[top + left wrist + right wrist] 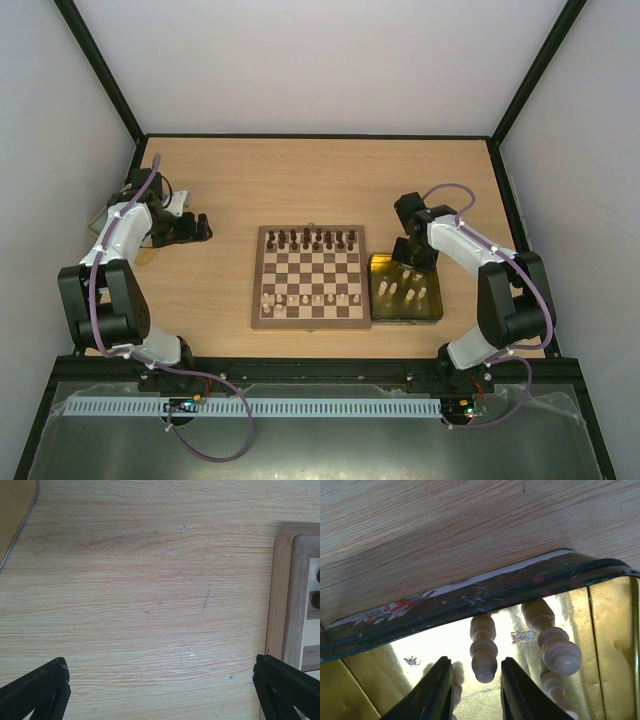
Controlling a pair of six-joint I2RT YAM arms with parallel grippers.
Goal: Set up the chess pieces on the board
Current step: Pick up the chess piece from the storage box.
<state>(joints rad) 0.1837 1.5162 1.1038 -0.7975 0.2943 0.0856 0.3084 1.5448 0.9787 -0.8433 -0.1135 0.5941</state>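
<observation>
Chess pieces (305,298), small turned wooden figures with beaded profiles, stand in rows along two edges of the board (310,270), dark brown at the far edge and pale cream at the near one; from above they are too small to count. More cream ones lie loose in a shallow, glossy gold tray (485,592) with a dark rounded rim, directly under the right gripper (476,662). Its jaws stand narrow, with the rounded head of one pale piece (483,640) in the gap between them; whether they pinch it cannot be told. A second piece (552,640) lies just to its right. The single checkered board, flat with a brown border, sits just left of that gripper and to the right of the left gripper (160,662), which hangs spread wide over the table (125,580) of pale, streaky wood grain. A second gold tray (15,510) lies beyond its left finger. Plain pale walls (40,120) and a black frame (100,70) enclose the table.
</observation>
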